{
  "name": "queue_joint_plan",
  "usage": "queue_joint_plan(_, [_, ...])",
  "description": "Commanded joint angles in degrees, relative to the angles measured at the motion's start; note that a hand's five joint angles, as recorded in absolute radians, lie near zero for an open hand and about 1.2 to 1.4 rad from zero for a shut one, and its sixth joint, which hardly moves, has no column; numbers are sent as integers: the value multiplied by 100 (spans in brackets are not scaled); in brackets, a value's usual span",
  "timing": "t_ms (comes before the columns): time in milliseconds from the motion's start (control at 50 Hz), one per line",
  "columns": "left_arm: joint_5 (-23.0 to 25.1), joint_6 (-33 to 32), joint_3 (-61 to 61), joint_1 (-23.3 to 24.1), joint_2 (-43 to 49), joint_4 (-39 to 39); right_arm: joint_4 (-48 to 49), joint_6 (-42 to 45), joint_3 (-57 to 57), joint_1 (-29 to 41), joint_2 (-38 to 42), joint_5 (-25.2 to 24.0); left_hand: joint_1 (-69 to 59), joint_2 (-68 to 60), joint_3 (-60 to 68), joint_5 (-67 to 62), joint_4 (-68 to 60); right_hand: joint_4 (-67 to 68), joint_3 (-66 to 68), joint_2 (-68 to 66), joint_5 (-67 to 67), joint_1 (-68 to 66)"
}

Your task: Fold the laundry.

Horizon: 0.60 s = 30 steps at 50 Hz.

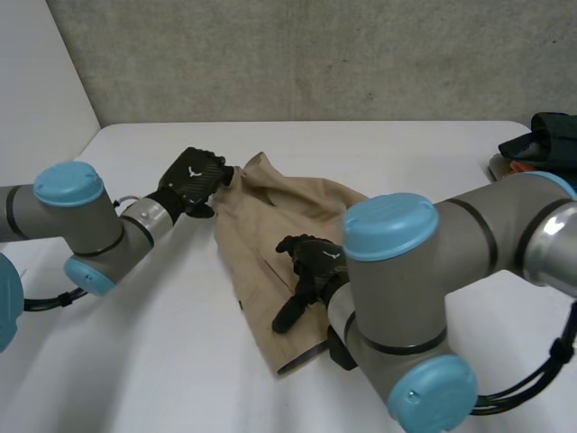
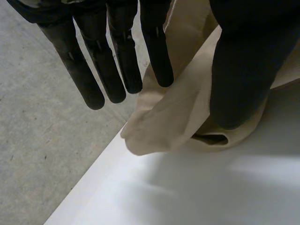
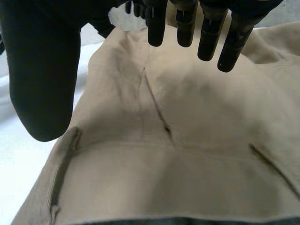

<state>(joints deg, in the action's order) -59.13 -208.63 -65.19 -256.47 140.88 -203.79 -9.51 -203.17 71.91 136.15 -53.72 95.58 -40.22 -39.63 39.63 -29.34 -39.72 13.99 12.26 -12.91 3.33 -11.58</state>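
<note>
— How is the left hand?

— The left hand (image 1: pixel 192 180) is open. In its wrist view the fingers (image 2: pixel 117 70) are straight and a little spread, and the thumb (image 2: pixel 241 70) stands apart from them. A raised fold of the beige garment (image 2: pixel 178 117) comes up between the thumb and the fingers. The thumb lies against the cloth, but as far as I can see nothing is pinched.

— On which part of the garment is it?

— At the far corner, the end that points to the grey concrete wall (image 1: pixel 315 54).

— And the right hand?

— The right hand (image 1: pixel 311 262) is open too. In its wrist view the fingers are straight and point at the cloth, and the thumb is held wide to the side. It has hold of nothing. It is above the middle of the garment. I cannot tell if the fingertips touch the cloth.

— Where does the garment lie?

— On the white table (image 1: pixel 135 361), about the middle, between the two arms. It is crumpled and not folded. It runs from the left hand toward the near edge and passes under the right hand. Below the right palm I see a seam and two pocket slits.

— Is there something more on the table?

— A pile of dark clothes (image 1: pixel 541 144) lies at the right side, well apart from the garment.
</note>
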Motion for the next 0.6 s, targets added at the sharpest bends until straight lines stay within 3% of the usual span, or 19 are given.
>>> queue_joint_plan(20, [-2,-2,6,123,159,-135,10,-64,-221,52,257,-5,-1488,-1547,1546,-1575,-1537,331,505,-440,398,-572])
queue_joint_plan(160, [-11,-2,102,176,291,-152,10,-117,-248,52,442,206,-2129,-2188,2188,-2217,-2179,870,1044,-979,937,-1112])
queue_joint_plan(240, [-37,-2,199,185,352,-214,10,-117,-265,52,477,312,-3305,-3364,3363,-3392,-3354,1524,1697,-1632,1590,-1765])
queue_joint_plan(260, [-55,-2,225,202,361,-240,10,-117,-265,52,477,312,-3972,-4031,4030,-4059,-4021,1926,2100,-2035,1993,-2167])
queue_joint_plan(360, [-125,-2,208,264,300,-293,37,-82,-265,43,477,347,-3978,-4037,4037,-4066,-4028,6593,6766,-6701,6659,-6834])
queue_joint_plan(500, [-827,42,24,370,-367,-214,-7,-56,-213,-45,109,320,-3978,-4037,4037,-4066,-4028,6601,6774,-6709,6667,-6842])
queue_joint_plan(600, [-1303,68,-397,387,-1412,-170,10,372,-169,-298,-847,294,-3978,-4037,4037,-4066,-4028,6601,6774,-6709,6667,-6842])
